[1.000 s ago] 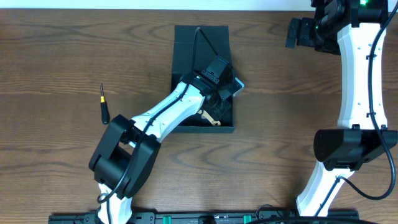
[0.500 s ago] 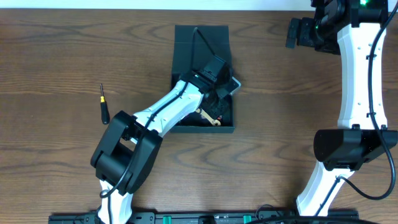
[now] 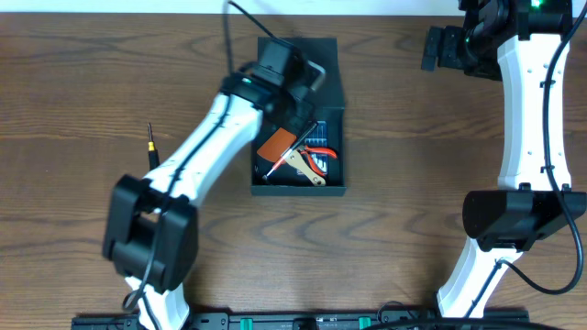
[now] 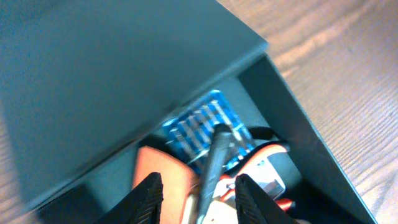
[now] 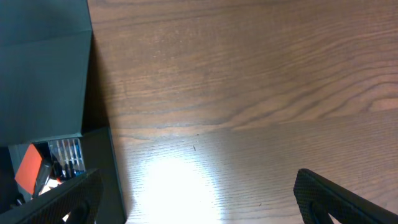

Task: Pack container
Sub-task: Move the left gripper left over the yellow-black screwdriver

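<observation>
Black screwdriver (image 3: 153, 158) left of container (image 3: 300, 190)

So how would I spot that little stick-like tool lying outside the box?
Find the dark teal container in the middle of the wooden table, then look to its left. A slim black screwdriver with a yellow band lies there alone, the only loose item outside the box.

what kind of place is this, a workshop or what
Probably a robotics lab bench: a white left arm and right arm at a wooden table, with a dark green box of small tools and a loose screwdriver.
</observation>
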{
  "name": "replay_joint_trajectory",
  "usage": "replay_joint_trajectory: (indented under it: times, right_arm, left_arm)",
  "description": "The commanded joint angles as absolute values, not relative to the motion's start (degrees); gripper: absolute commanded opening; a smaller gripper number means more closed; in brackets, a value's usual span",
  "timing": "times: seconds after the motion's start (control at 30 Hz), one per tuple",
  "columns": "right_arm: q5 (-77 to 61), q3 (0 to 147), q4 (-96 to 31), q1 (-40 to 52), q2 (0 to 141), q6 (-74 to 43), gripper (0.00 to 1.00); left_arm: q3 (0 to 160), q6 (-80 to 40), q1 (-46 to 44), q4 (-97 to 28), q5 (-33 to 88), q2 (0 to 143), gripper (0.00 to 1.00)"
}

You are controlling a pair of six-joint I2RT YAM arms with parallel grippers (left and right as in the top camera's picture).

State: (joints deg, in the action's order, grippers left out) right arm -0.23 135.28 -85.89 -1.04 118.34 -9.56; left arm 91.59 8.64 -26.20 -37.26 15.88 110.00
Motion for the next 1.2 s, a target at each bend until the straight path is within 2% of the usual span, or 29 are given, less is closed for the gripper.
replay_joint_trajectory:
  times: [0.0, 0.13, 0.17, 0.23, 0.47, 0.7, 1.17]
  right_arm:
    - [-0.27, 136.4, -85.93, -0.71, 117.97, -8.73, 0.99]
    - [-0.25, 136.4, -85.93, -0.73, 117.97, -8.73, 0.99]
    - [-0.25, 136.4, -85.93, -0.71, 117.97, -8.73, 0.99]
    - [-0.27, 136.4, -85.93, -0.73, 117.97, -8.73, 0.99]
    - [-0.27, 136.4, -85.93, -0.71, 117.97, -8.73, 0.99]
    - [-0.27, 136.4, -85.93, -0.73, 117.97, -8.73, 0.99]
    - [-0.27, 136.4, -85.93, -0.73, 117.97, -8.73, 0.99]
  left_arm:
    - [92.66, 6.17, -22.52, -39.05, 15.07, 107.11, 0.37]
    - [92.66, 1.52, -17.65, -42.19, 6.44, 105.82, 0.38]
    - [92.66, -0.75, -15.79, -43.83, 2.31, 105.75, 0.45]
    - [92.64, -3.86, -13.3, -46.61, -1.65, 105.75, 0.5]
    - [92.33, -9.8, -2.9, -57.56, -4.36, 105.75, 0.52]
    - [87.85, -10.26, 2.74, -60.14, -4.12, 105.75, 0.78]
    - [75.66, -7.92, 3.2, -50.13, -4.12, 105.89, 0.84]
